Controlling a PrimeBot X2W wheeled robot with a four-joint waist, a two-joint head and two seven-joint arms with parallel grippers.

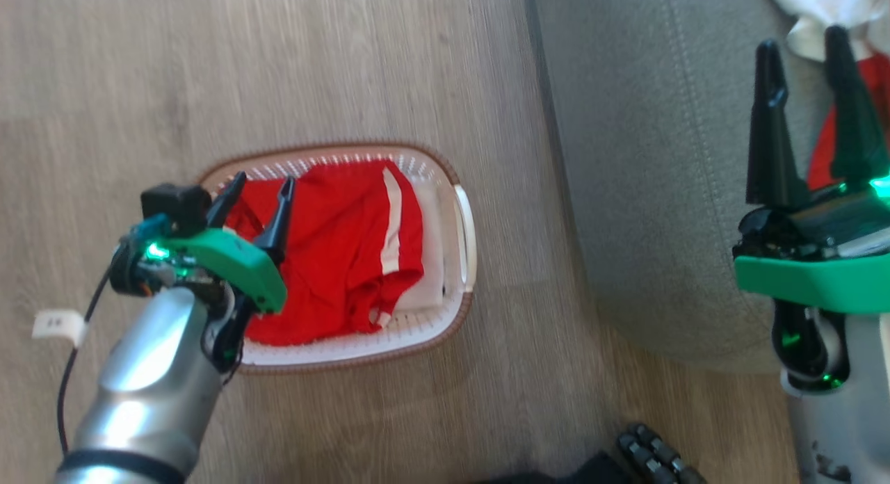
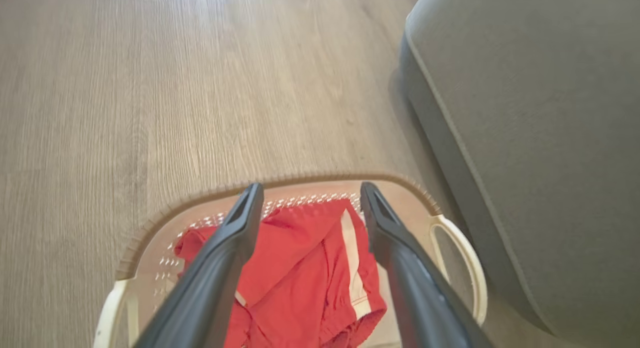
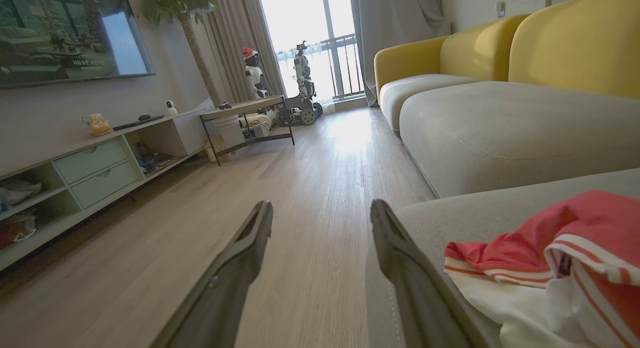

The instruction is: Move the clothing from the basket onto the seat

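Pale wood-grain floor [image 1: 348, 67] takes up most of the head view. The grey-green seat [image 1: 640, 157] stands on it at the right, with its rounded corner and stitched seam facing the basket. In the right wrist view the seat [image 3: 500, 138] runs away beneath yellow backrests [image 3: 575, 43], opposite a low shelf unit [image 3: 90, 163] along the wall.

The basket [image 1: 464, 227] sits on the floor just left of the seat, apart from it, with one white handle turned toward the cushion. Red shorts [image 1: 341, 247] with a white side stripe lie crumpled inside it and cover most of its bottom. A second red-and-white garment [image 3: 575, 233] lies bunched on the seat near its edge.

The left end effector [image 1: 264, 180] hangs over the left part of the basket, its fingers spread wide above the shorts [image 2: 300, 253] and gripping nothing. The right end effector [image 1: 803, 39] is over the seat just beside the bunched garment [image 1: 824, 150], its fingers equally wide apart with nothing between them.
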